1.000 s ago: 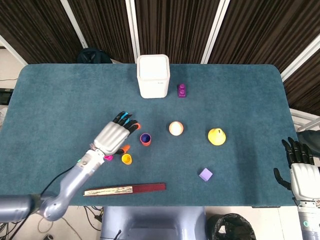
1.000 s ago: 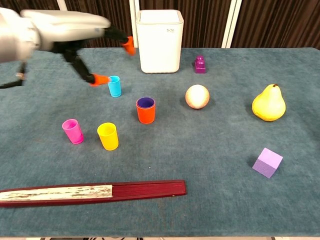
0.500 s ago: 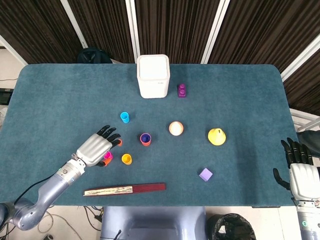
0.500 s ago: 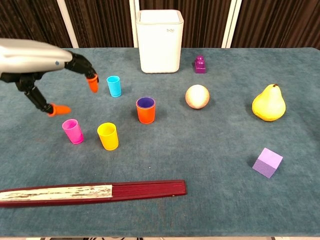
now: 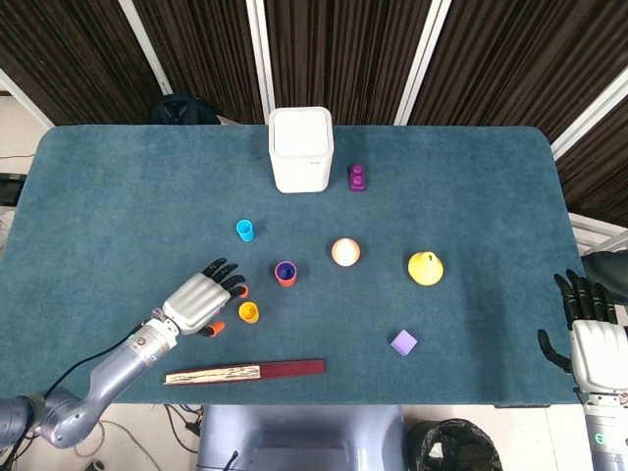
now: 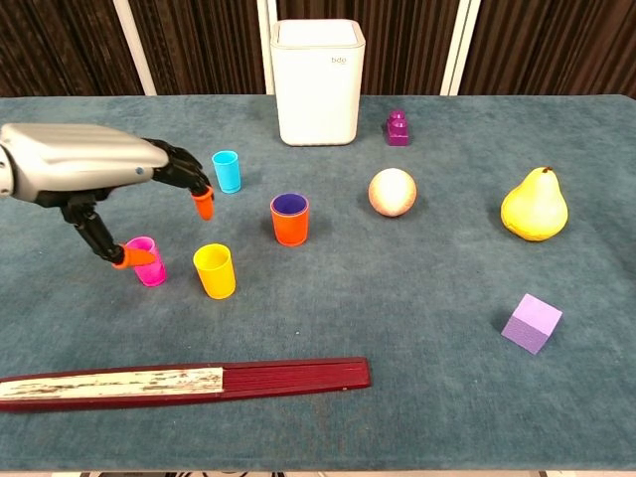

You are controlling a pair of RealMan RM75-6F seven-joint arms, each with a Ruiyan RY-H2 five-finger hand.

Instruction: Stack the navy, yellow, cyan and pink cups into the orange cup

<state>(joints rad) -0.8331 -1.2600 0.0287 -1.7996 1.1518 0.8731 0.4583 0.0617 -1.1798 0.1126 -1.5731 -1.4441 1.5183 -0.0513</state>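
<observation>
Pink cup [image 6: 146, 261] stands upright on the desk [image 6: 417, 298] under the left robot hand [image 6: 94, 179], whose fingers are spread wide, thumb tip at the cup's rim, holding nothing. Yellow cup [image 6: 215, 270] stands just beside it; orange cup [image 6: 289, 219] stands further right.

My left hand [image 6: 89, 177] hangs over the leftmost cup [image 6: 149, 268] at the frame's left, with the front cup [image 6: 215, 271] just to its right. The middle cup [image 6: 289, 221] (another sits nested in it) stands further right and behind, and the back cup [image 6: 227, 171] is up-left of that. The folded fan [image 6: 184, 383] lies along the bottom left, the bin [image 6: 318, 81] stands top centre, and the ball [image 6: 392, 192], pear [image 6: 534, 206] and cube [image 6: 531, 322] spread to the right.
</observation>
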